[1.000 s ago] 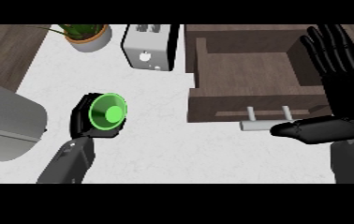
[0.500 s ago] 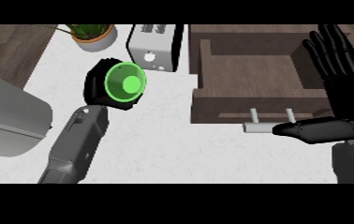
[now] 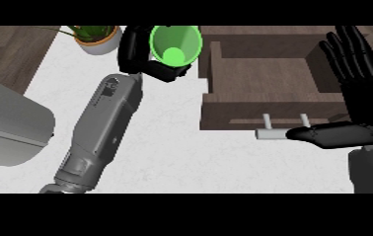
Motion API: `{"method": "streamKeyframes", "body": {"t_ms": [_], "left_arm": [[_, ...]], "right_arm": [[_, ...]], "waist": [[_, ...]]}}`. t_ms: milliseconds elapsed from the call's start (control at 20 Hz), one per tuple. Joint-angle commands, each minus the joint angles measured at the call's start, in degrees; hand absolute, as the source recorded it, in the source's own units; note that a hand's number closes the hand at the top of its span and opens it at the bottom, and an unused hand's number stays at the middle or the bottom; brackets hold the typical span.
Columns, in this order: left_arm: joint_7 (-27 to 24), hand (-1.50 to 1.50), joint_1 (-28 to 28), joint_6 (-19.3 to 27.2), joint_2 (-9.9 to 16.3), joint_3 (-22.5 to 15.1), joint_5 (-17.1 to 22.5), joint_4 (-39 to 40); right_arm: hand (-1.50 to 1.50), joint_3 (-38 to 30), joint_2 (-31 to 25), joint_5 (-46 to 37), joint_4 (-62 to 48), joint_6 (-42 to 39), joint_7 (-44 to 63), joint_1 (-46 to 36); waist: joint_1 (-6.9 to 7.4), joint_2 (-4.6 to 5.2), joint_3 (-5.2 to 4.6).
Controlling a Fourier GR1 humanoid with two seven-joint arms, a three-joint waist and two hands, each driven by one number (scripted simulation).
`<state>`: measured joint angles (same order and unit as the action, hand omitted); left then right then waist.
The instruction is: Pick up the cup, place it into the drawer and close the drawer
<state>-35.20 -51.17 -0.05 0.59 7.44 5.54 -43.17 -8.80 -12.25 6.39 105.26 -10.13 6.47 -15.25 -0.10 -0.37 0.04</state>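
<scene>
A bright green cup (image 3: 175, 46) is held in the air at the top middle of the head view, its mouth facing me. My left hand (image 3: 143, 57) is curled round it from the left and below, at the end of a long grey forearm. The cup sits just left of the open dark wooden drawer (image 3: 271, 115), near its left wall. The drawer's inside looks bare, and a pale handle (image 3: 268, 134) sticks out of its front. My right hand (image 3: 353, 67) rests open at the right edge with fingers up, its thumb by the handle.
A potted plant (image 3: 95, 36) stands at the top left beside the dark wood strip. A grey rounded appliance (image 3: 20, 126) fills the left edge. The white counter (image 3: 182, 156) runs below the drawer. My left hand and the cup hide the toaster behind them.
My left arm has carried the cup up from the counter and to the right, from the left middle to beside the drawer's left wall. The right hand stayed still.
</scene>
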Motion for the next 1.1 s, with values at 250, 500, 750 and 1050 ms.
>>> {"method": "streamKeyframes", "body": {"t_ms": [250, 500, 750, 1050], "left_arm": [[16.5, 1.5, -15.3, 13.3, -0.6, -6.5, 2.8, -0.1], [20.4, 1.5, -21.8, 18.4, -0.6, -12.1, 7.0, 11.1], [19.3, 1.5, -24.8, 23.2, -0.6, -18.1, 9.0, 19.6], [22.3, 1.5, -25.9, 15.9, -0.6, -21.4, 10.3, 26.3]], "right_arm": [[-1.5, -1.0, -0.2, 0.0, -2.2, -0.6, -2.8, -0.2], [-1.5, 2.1, 1.4, -1.3, -1.4, 0.6, -1.0, -3.2], [-1.5, 0.2, -0.4, 1.4, -1.4, -2.0, -1.5, -2.6], [-1.5, 2.0, 1.0, 0.4, -2.9, -2.0, -3.8, -3.9]], "waist": [[-0.99, 0.41, 0.0], [-2.79, 0.99, 0.0], [-5.28, 1.45, 0.06], [-7.55, 2.5, 0.1]]}}
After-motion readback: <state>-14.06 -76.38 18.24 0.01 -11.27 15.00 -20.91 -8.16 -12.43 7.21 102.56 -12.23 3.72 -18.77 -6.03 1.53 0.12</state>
